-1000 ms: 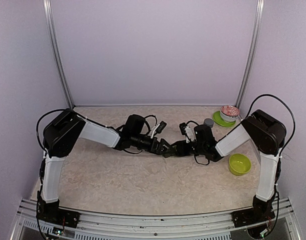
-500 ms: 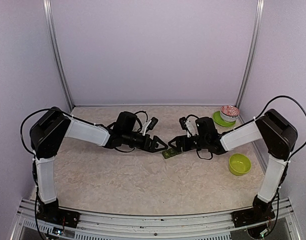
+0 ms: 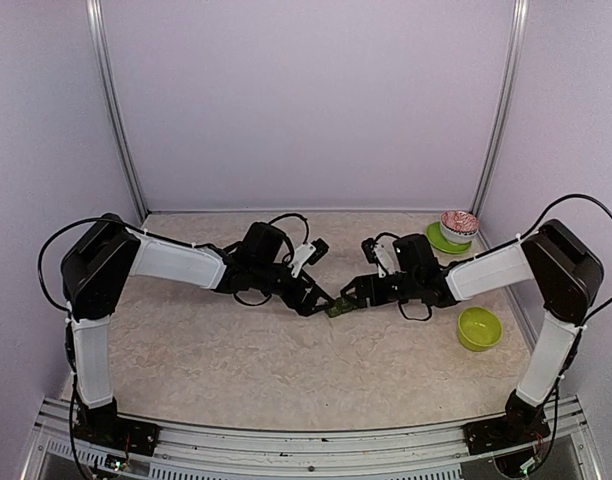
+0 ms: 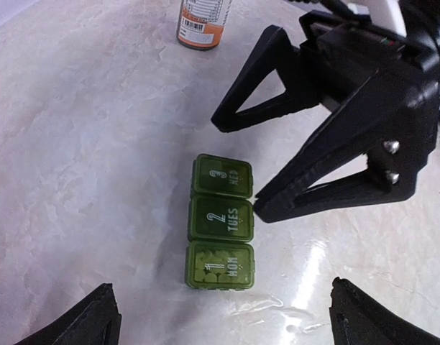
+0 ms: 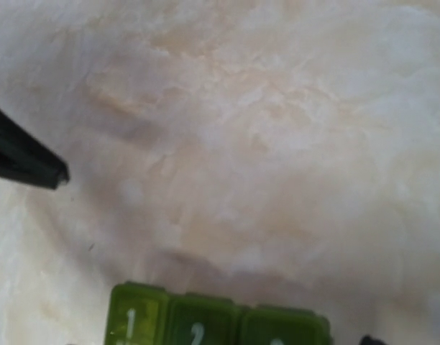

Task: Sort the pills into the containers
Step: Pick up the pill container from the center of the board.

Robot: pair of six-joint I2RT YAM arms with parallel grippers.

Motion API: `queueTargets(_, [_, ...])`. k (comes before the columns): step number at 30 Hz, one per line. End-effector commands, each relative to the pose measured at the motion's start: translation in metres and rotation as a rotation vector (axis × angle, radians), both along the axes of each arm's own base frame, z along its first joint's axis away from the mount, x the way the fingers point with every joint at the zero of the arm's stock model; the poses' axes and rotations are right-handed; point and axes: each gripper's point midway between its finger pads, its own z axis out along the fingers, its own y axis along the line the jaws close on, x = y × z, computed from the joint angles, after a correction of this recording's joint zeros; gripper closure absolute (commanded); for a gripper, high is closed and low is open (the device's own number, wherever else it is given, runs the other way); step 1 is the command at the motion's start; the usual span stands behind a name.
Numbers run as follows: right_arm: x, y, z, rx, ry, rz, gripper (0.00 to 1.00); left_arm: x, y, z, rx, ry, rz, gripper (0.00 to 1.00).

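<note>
Left pincer point(image 3: 320, 300) and right pincer point(image 3: 351, 297) flank the green pill box point(image 3: 336, 309).

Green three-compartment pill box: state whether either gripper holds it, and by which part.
Nothing holds it. The green three-compartment pill box lies flat on the marbled table, the right gripper open beside its Tuesday compartment, the left gripper open wide above.

The green pill organizer point(image 4: 221, 222) on the desk has three lids printed in white: "1 MON", "2 TUES" and "3 WED". The right wrist view shows the digits 1 and 2 on it. The orange-labelled bottle point(image 4: 203, 21) beyond it bears a barcode and print too small to read.
</note>
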Motion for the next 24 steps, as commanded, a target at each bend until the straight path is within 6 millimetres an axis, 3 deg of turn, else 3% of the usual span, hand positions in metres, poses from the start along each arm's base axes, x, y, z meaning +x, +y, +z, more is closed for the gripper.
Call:
queueTargets(1, [-0.002, -0.023, 0.012, -0.007, 0.003, -0.054, 0.17, 0.008, -0.006, -0.011, 0.126, -0.163, -0.026, 0.01])
queueTargets(9, [-0.010, -0.049, 0.032, -0.009, -0.026, -0.116, 0.15, 0.011, -0.023, -0.030, 0.178, -0.195, -0.072, 0.01])
queueTargets(19, [-0.020, -0.061, 0.049, -0.008, -0.063, -0.130, 0.14, 0.019, -0.041, -0.047, 0.239, -0.247, -0.110, 0.01])
queueTargets(24, [-0.023, -0.065, 0.050, -0.012, -0.068, -0.135, 0.14, 0.020, -0.046, -0.056, 0.278, -0.264, -0.125, 0.07])
